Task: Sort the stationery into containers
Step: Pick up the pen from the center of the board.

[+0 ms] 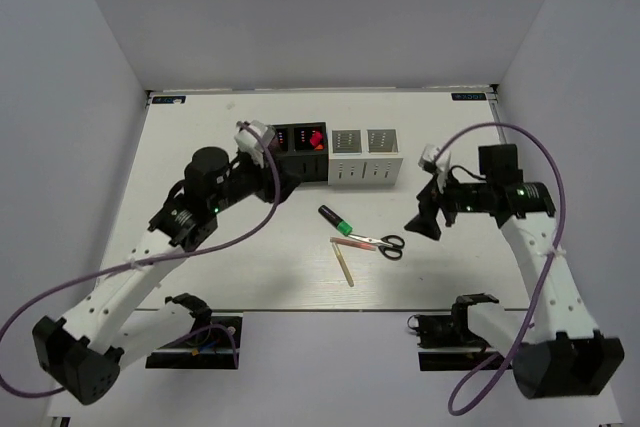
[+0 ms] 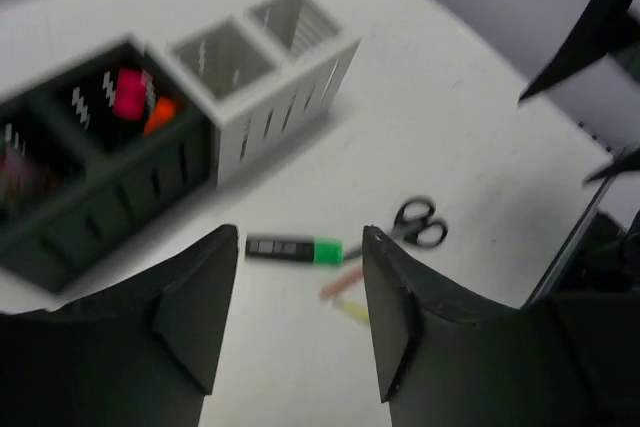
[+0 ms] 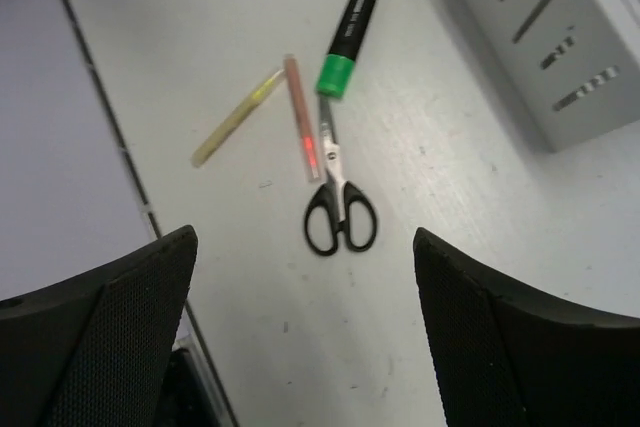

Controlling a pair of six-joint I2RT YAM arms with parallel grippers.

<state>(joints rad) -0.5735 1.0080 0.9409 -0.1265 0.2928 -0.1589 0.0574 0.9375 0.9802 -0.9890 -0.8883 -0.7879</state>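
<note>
Four cube holders stand in a row: two black (image 1: pixel 302 147), two white (image 1: pixel 365 155). The second black holder has pink and orange caps (image 2: pixel 140 105) in it. On the table lie a green-capped black highlighter (image 1: pixel 335 219), black-handled scissors (image 1: pixel 382 244), a thin pink stick (image 1: pixel 355 243) and a pale wooden stick (image 1: pixel 345 263). My left gripper (image 1: pixel 283 183) is open and empty, above the table in front of the black holders. In its wrist view the highlighter (image 2: pixel 295 249) shows between the fingers. My right gripper (image 1: pixel 425 219) is open and empty, right of the scissors (image 3: pixel 340 209).
In the right wrist view the highlighter (image 3: pixel 345 42), pink stick (image 3: pixel 302 122) and wooden stick (image 3: pixel 237 119) lie beyond the scissors. A white holder (image 3: pixel 560 37) is at the upper right. The table's near edge (image 1: pixel 330 309) runs just below the sticks. Walls enclose the table.
</note>
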